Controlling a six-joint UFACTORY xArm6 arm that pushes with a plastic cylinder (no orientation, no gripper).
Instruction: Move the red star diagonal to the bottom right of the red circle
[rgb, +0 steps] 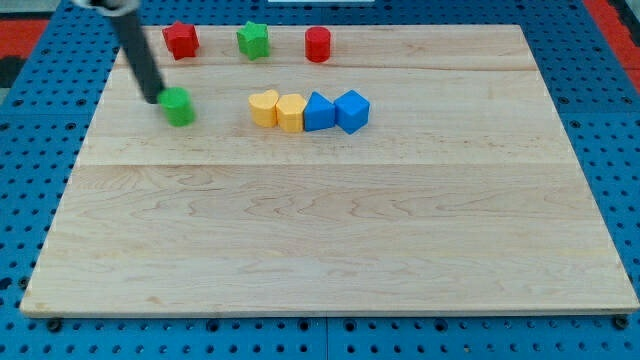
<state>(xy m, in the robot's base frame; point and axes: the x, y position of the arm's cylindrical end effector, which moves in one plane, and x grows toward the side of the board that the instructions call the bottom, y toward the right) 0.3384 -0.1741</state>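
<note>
The red star (181, 40) lies near the view's top left of the wooden board (330, 240). The red circle (318, 44), a short cylinder, stands to its right along the top edge, with the green star (254, 40) between them. My tip (156, 99) is below and slightly left of the red star, touching or almost touching the left side of a green round block (179, 106). The dark rod slants up to the view's top left.
A row of blocks sits right of the green round block: a yellow heart (263, 107), a yellow hexagon-like block (290, 113), a blue triangular block (318, 111) and a blue cube (352, 110). Blue pegboard surrounds the board.
</note>
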